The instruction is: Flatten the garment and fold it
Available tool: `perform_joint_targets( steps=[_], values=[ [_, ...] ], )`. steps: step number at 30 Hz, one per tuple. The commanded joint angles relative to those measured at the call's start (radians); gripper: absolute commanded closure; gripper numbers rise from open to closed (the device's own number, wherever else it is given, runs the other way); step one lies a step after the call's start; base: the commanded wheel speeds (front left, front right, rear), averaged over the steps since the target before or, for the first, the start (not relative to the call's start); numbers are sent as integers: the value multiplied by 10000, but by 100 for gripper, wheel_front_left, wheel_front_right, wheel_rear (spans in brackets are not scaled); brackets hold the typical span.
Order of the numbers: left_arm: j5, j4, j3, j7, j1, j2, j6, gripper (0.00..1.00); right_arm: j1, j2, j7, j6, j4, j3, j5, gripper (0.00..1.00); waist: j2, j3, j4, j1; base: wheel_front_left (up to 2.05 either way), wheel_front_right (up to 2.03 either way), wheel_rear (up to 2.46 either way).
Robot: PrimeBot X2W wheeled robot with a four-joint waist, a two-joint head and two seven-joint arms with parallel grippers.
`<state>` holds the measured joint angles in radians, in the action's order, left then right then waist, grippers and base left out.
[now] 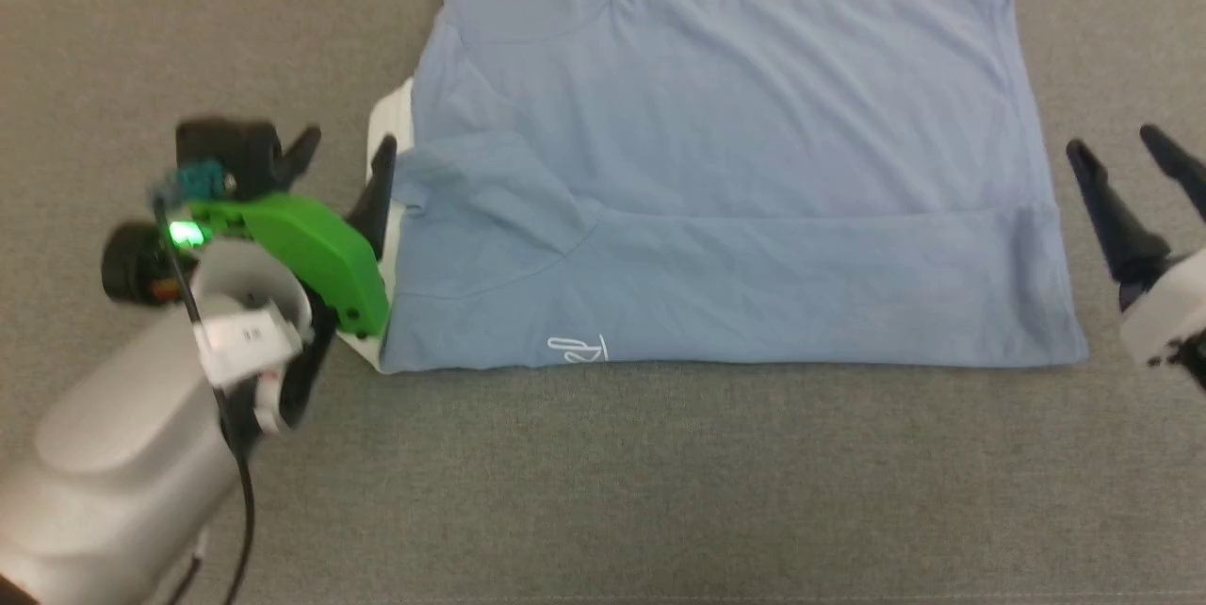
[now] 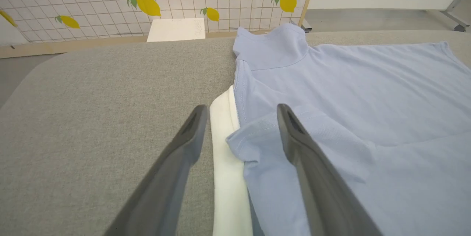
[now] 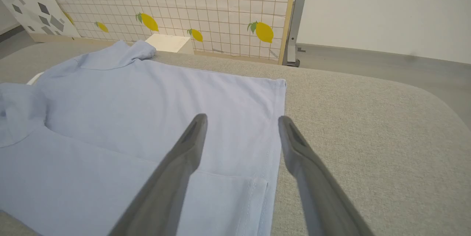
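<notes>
The garment (image 1: 735, 171), a light blue shirt, lies flat across the grey table (image 1: 603, 492). Its near long edge is folded up over the body, with a sleeve laid on top and a small white logo (image 1: 577, 349) at the fold. The white collar (image 1: 386, 115) pokes out at the left end. My left gripper (image 1: 347, 148) is open beside that end, its fingers straddling the collar (image 2: 224, 155) and sleeve edge (image 2: 257, 136) without holding them. My right gripper (image 1: 1112, 141) is open just off the hem at the right end. In the right wrist view the open right gripper (image 3: 243, 117) straddles the hem edge (image 3: 274, 147).
Beyond the table's far edge stand a gridded panel with lemon prints (image 2: 147, 4), a white box (image 2: 176, 29) and a metal post (image 3: 294, 19) on a grey floor. The table has rounded corners (image 3: 434, 96).
</notes>
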<state>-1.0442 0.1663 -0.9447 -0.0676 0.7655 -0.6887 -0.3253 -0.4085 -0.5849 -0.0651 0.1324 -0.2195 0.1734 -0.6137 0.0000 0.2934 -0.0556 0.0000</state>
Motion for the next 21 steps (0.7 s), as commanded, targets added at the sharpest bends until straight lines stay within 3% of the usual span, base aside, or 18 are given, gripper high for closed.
perform_joint_targets(
  steps=[1,6,11,17,21],
  values=[
    [-131,-127,47,-158,-374,81,-230,0,386,227,99,-17,5,-161,237,0,0,-532,34,0,0,0,0],
    [-321,-670,-110,-78,-1319,50,-1082,0,1366,1040,-379,-17,55,-863,1174,0,0,-807,-29,0,0,0,0],
    [-595,-1367,-563,895,-2009,-185,-1909,0,2152,2151,-1488,-17,612,-1893,2184,0,0,-736,-136,0,0,0,0],
    [-898,-1905,-898,1974,-2287,-514,-2548,0,2687,3452,-2478,-17,1799,-3061,3043,0,0,-420,-227,0,0,0,0],
    [-965,-1841,-799,2112,-2328,-616,-3021,0,2944,3907,-2904,-17,2457,-3373,3390,0,0,-181,-302,0,0,0,0]
  ],
)
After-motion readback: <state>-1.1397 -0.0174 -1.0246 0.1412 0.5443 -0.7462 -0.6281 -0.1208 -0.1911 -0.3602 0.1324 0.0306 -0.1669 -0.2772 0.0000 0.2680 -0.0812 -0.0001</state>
